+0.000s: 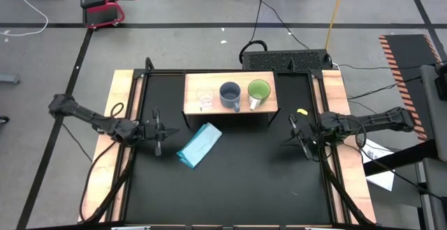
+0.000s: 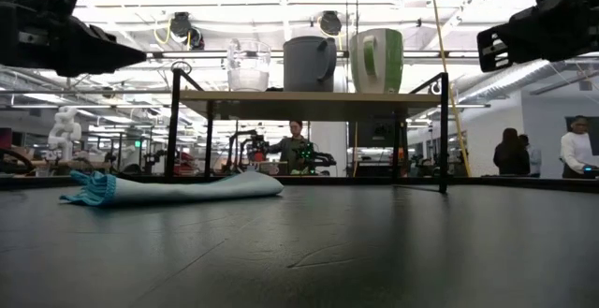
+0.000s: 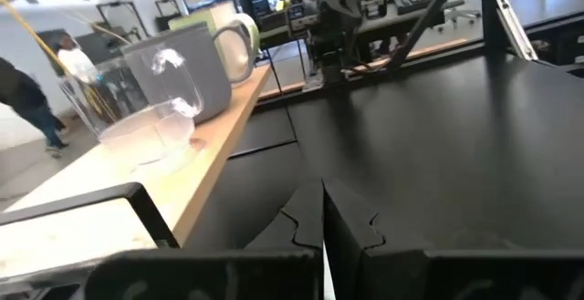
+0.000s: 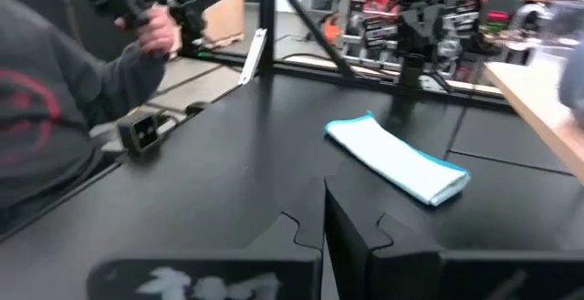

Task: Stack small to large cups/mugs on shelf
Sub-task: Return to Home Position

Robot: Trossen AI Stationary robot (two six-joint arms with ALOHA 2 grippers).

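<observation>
Standing in a row on the shelf [image 1: 195,83], which is set at the far edge of the bench [image 1: 237,188], are all three vessels. The small clear glass cup [image 1: 204,98] is nearest the shelf's left end, the grey-blue mug [image 1: 230,94] is in the middle, and the lime-green mug [image 1: 258,91] is toward the right end. Each is upright and close beside its neighbour. The ordering looks finished, so what remains is, I judge, only the retreat of the arms.

The left gripper [image 1: 159,131] hangs above the bench near its left edge, its fingers pressed together on nothing. The right gripper [image 1: 299,138] hangs near the right edge, likewise closed and empty. The light blue folded cloth [image 1: 199,145] lies in front of the shelf, nearer the left gripper.

To do the return well, each arm should draw back toward its own side, away from the shelf's dark legs. The left arm should stay high enough to pass clear of the cloth. An unhurried move with the fingers kept together seems safest, since a knock to the frame could topple the mugs
</observation>
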